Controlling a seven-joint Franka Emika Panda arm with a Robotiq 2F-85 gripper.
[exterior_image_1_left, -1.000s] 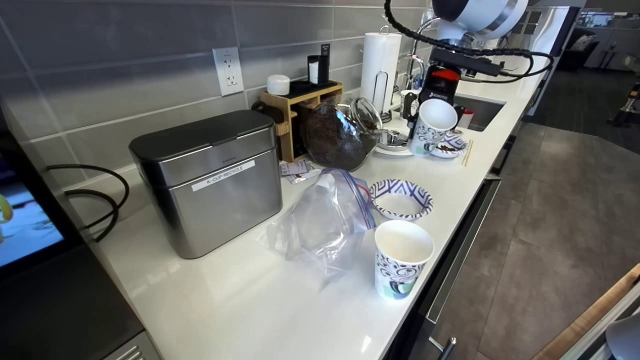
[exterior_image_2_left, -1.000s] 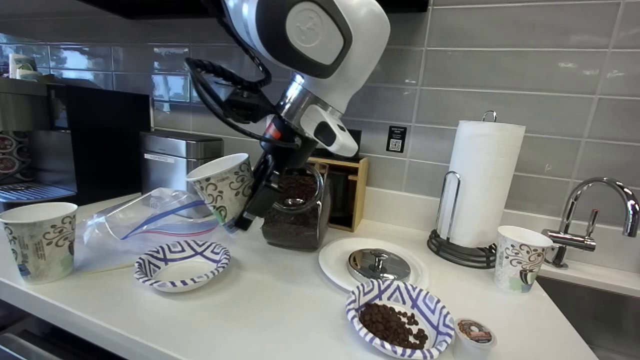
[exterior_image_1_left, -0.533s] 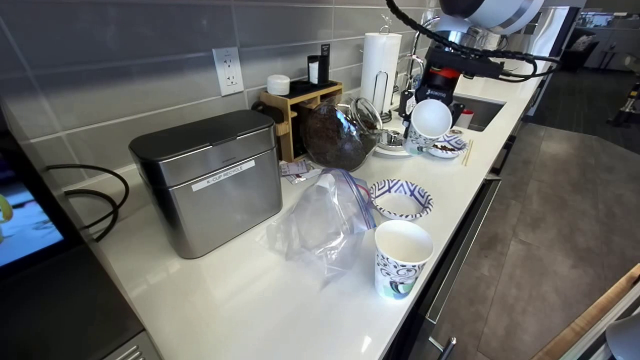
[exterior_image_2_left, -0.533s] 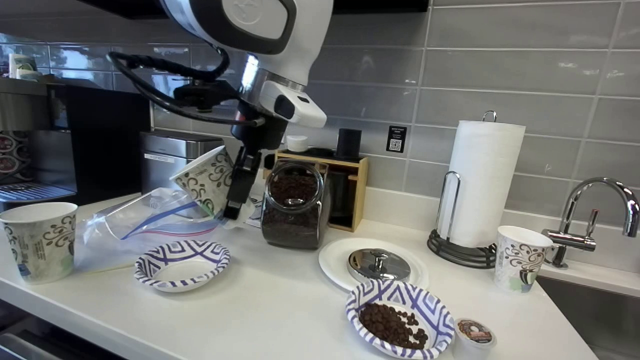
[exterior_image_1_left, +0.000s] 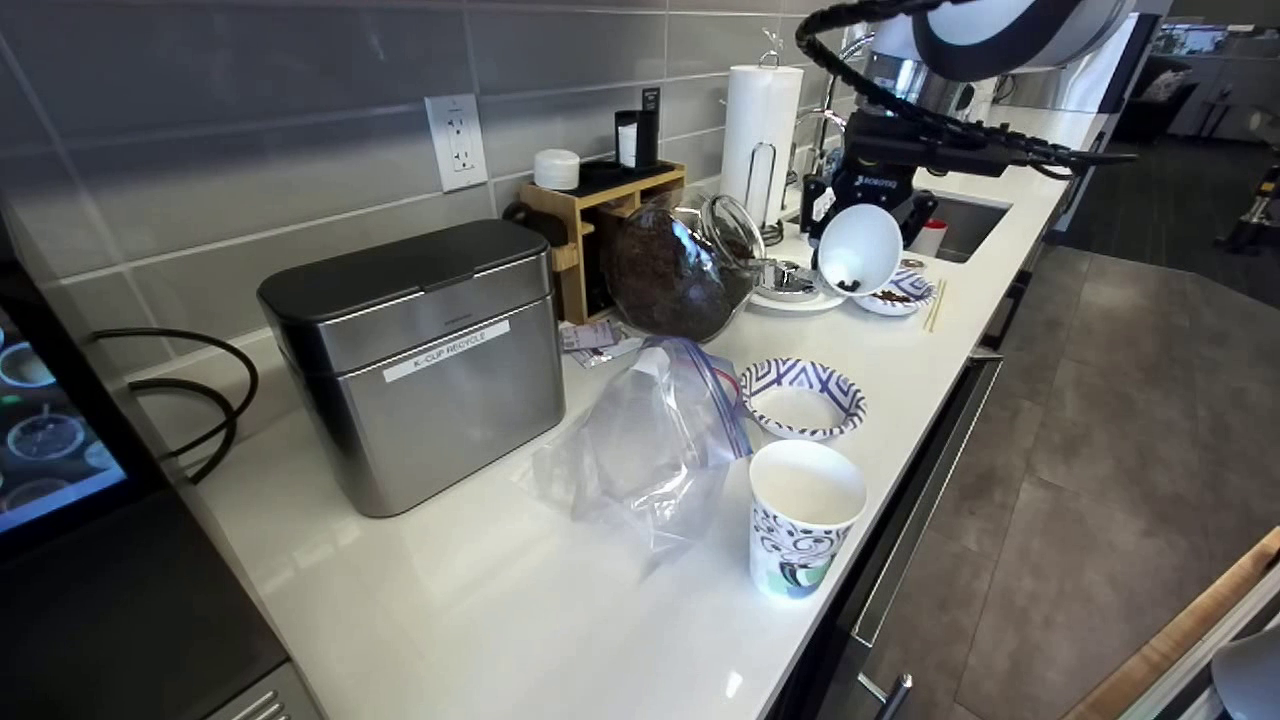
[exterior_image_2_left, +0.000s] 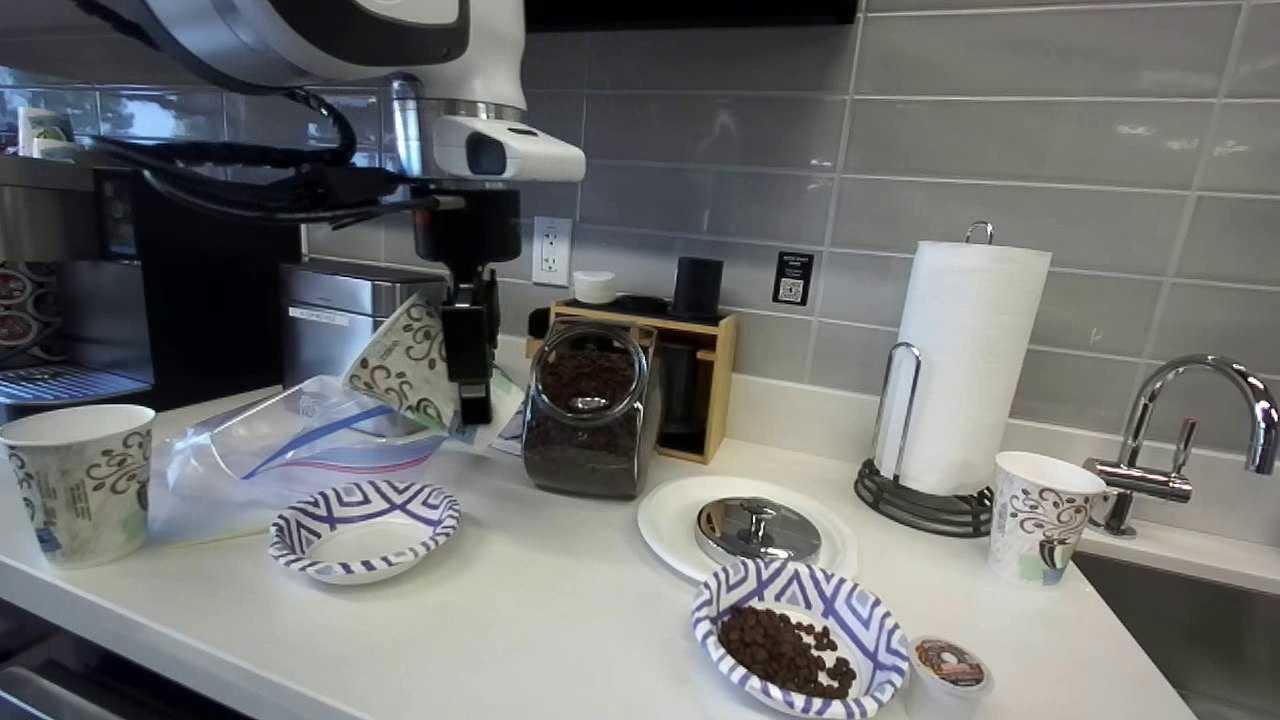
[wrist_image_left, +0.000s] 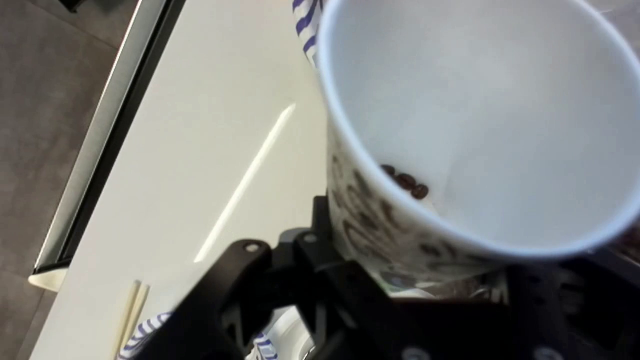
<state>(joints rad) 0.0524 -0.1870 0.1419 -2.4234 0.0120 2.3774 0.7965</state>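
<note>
Black is the gripper (exterior_image_1_left: 860, 245), and it holds in its grip a paper cup (exterior_image_2_left: 395, 365), tilted, in the air above the countertop (exterior_image_2_left: 560, 620); some coffee beans (wrist_image_left: 406, 181) lie inside this cup, at its lower side; near the front edge of the countertop stand a patterned bowl (exterior_image_2_left: 365, 545) and a second paper cup (exterior_image_1_left: 800, 540); farther from this edge are a plastic bag (exterior_image_1_left: 650, 430) and a glass jar (exterior_image_2_left: 590, 450).

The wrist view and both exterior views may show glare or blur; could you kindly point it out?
Wrist view: a bright glare streak on the countertop, and blurred print on the held paper cup; in an exterior view, a bluish highlight on the glass jar; in an exterior view, bright reflections on the wall tiles at upper left.
</note>
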